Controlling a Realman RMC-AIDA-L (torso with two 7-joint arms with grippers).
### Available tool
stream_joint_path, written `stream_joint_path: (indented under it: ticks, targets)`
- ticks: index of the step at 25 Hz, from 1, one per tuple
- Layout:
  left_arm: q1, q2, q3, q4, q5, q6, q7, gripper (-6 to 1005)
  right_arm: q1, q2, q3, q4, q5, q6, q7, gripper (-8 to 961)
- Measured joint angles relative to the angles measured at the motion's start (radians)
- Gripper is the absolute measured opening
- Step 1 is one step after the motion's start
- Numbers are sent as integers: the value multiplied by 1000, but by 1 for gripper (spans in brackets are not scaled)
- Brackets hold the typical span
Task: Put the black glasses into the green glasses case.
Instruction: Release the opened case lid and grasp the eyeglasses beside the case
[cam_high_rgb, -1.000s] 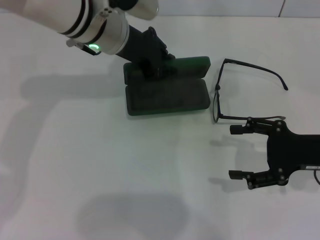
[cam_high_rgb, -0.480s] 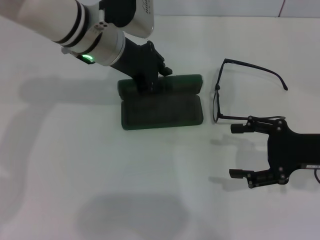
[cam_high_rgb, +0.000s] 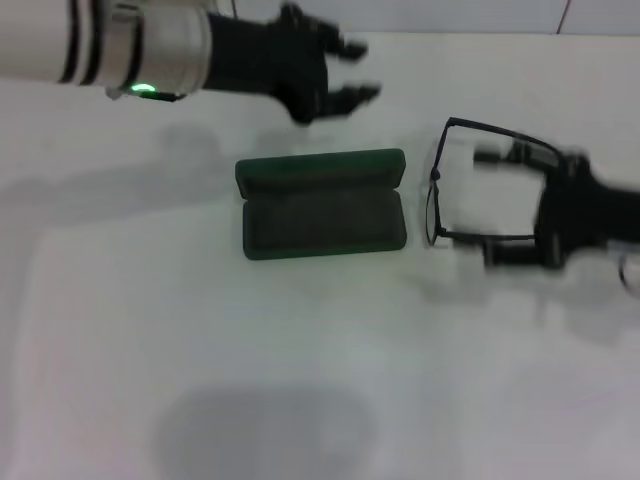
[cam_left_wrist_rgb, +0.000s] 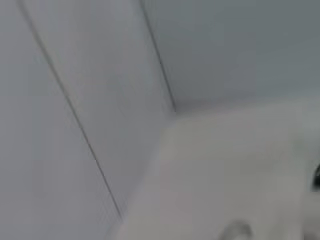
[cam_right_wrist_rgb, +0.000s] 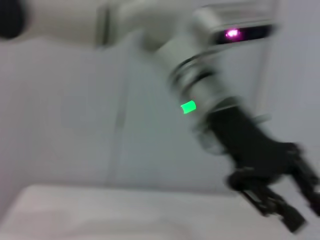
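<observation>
A white table (cam_high_rgb: 300, 380) is filling the head view. Near its middle, the green glasses case (cam_high_rgb: 322, 205) is lying open, its dark lining facing up and its lid propped along the far edge. Just to the right of the case, the black glasses (cam_high_rgb: 470, 185) are resting on the table with their temple arms unfolded, the lens front nearest the case but not touching it.

The left gripper (cam_high_rgb: 355, 72) is hovering above the table beyond the case, apart from it, its fingers spread and holding nothing. In the right wrist view this same gripper (cam_right_wrist_rgb: 295, 200) is showing at the end of a white arm with a green light.

The right gripper (cam_high_rgb: 500, 205) is reaching in from the right, blurred, its fingers spread wide on either side of the glasses' temple arms, not clasping them.
</observation>
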Motion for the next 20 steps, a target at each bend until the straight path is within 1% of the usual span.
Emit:
stream_joint_path:
  ticks: [1, 2, 3, 4, 5, 7, 10, 11, 13, 15, 16, 20]
  targets:
    - [28, -1, 1, 3, -77, -8, 14, 376, 16, 16, 44, -50, -7, 25, 14, 879]
    - [59, -2, 4, -3, -156, -11, 28, 393, 24, 20, 44, -106, -21, 52, 39, 878]
    - [59, -2, 4, -3, -156, -11, 28, 411, 24, 20, 44, -106, -21, 52, 39, 878]
    - [116, -3, 25, -37, -313, -12, 53, 428, 41, 20, 5, -266, -97, 135, 133, 878]
    - [133, -3, 34, -55, -353, -12, 61, 428, 43, 20, -1, -290, -113, 150, 149, 878]
    - [173, -4, 50, -100, -435, -15, 77, 428, 76, 20, -13, -409, -246, 202, 251, 878]
    - [215, -5, 53, -180, -551, -4, 83, 429, 154, 20, -14, -549, -469, 204, 395, 877]
    - [225, -3, 49, -215, -589, 12, 85, 429, 174, 21, -15, -574, -530, 199, 424, 877]
    - [241, -1, 37, -261, -638, 39, 92, 461, 232, 27, -20, -630, -696, 187, 491, 877]
    - [254, 0, 27, -279, -660, 51, 96, 493, 278, 34, -37, -662, -839, 182, 536, 876]
    - [261, 0, 23, -288, -669, 55, 96, 509, 311, 36, -69, -676, -948, 177, 574, 876]
    - [272, 0, 18, -314, -683, 60, 99, 573, 359, 36, -141, -682, -1099, 166, 617, 876]
